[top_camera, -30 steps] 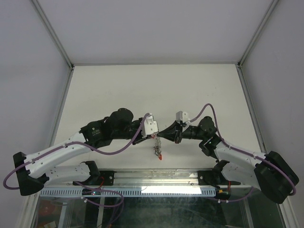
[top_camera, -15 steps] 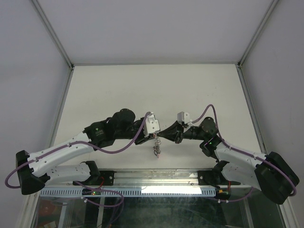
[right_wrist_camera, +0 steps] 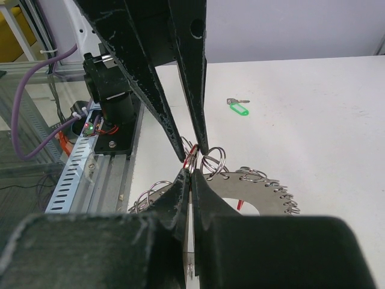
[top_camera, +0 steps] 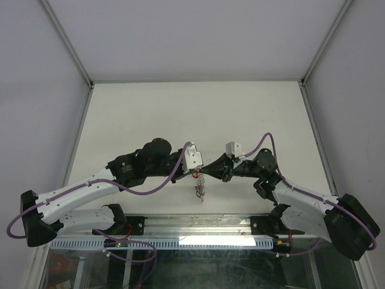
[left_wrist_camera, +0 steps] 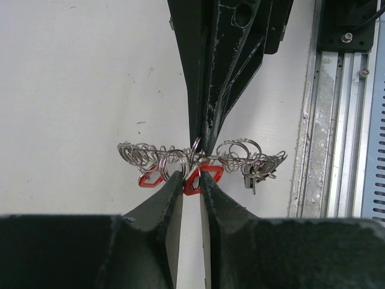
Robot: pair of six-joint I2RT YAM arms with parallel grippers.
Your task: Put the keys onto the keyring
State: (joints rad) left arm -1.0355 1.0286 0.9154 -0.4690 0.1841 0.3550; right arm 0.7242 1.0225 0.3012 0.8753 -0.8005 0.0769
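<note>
White table (top_camera: 180, 108), keyring (left_wrist_camera: 240, 155) near front edge, right hand (right_wrist_camera: 190, 173) clamped on it, left hand (left_wrist_camera: 191, 180) narrowly around red key (left_wrist_camera: 208, 174), grip unclear.

Silvery grey on the keyring (left_wrist_camera: 144, 158). Bright plastic heads on the red key (left_wrist_camera: 210, 174) and the green key (right_wrist_camera: 239, 108). Scuffed black on left gripper (left_wrist_camera: 190, 176) and right gripper (right_wrist_camera: 189, 174), white on the table (top_camera: 180, 108).

Showing white matte worktop (top_camera: 180, 108), running between pale side walls (top_camera: 36, 120) and meeting metal rail (top_camera: 198, 224) along near edge. Carrying small green-headed key (right_wrist_camera: 239, 107), lying flat on bare surface, silvery blade sticking out sideways, well apart from rail.
</note>
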